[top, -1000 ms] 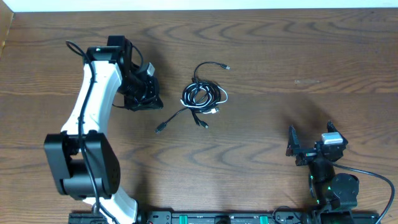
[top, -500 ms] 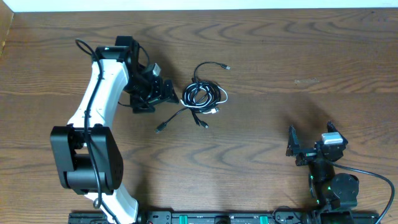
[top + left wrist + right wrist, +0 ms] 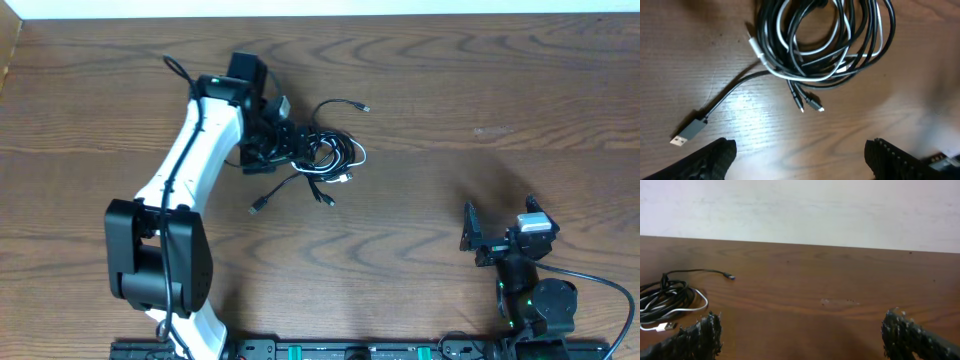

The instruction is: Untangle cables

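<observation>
The cables [image 3: 330, 155] lie coiled in a tangled bundle of several black cords and one white cord, mid-table. One black end curls away behind the bundle to a small plug [image 3: 366, 107]. Another runs forward-left to a USB plug [image 3: 256, 208]. My left gripper [image 3: 290, 148] hovers at the bundle's left edge. In the left wrist view the coil [image 3: 825, 45] and the USB plug [image 3: 687, 135] lie beyond my left gripper [image 3: 800, 160], which is open over bare wood. My right gripper [image 3: 478, 240] rests near the front right, open and empty [image 3: 805, 340], with the cables [image 3: 665, 302] far to its left.
The wooden table [image 3: 500, 120] ends at a pale wall strip along the back. The left arm's white link [image 3: 185, 160] stretches diagonally from its base at the front left. The right arm's base [image 3: 535, 300] sits at the front right edge.
The left arm has swung right, from well left of the bundle to its left edge, and its jaws have opened. The cables and the right arm have not moved.
</observation>
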You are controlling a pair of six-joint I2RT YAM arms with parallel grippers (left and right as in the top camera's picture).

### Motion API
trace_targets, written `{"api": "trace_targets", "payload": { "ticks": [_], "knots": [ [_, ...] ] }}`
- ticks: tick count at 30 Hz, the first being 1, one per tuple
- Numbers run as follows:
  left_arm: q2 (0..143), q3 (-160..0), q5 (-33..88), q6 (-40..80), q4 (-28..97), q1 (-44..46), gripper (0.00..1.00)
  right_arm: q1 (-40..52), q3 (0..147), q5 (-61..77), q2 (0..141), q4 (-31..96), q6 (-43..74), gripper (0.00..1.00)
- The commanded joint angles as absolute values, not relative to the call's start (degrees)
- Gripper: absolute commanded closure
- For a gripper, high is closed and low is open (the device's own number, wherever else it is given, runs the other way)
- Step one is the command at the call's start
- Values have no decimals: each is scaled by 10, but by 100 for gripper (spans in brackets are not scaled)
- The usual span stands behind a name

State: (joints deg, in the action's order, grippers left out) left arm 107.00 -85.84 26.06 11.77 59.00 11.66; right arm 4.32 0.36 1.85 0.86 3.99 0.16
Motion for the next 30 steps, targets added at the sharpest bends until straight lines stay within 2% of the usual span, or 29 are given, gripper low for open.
{"api": "trace_targets", "payload": {
  "ticks": [1, 8, 10, 14, 30],
  "knots": [
    [1077, -856, 212, 154, 576, 140, 13, 46, 3, 17, 6, 42, -5, 1],
    [1077, -856, 198, 154, 548, 184, 12, 46, 3, 17, 6, 42, -5, 1],
    [1077, -856, 198, 154, 545, 192, 3, 46, 3, 17, 6, 42, -5, 1],
    [1077, -856, 198, 154, 545, 199, 0, 46, 3, 17, 6, 42, -5, 1],
    [1077, -856, 198, 154, 545, 199, 2, 46, 3, 17, 6, 42, -5, 1]
  ]
}}
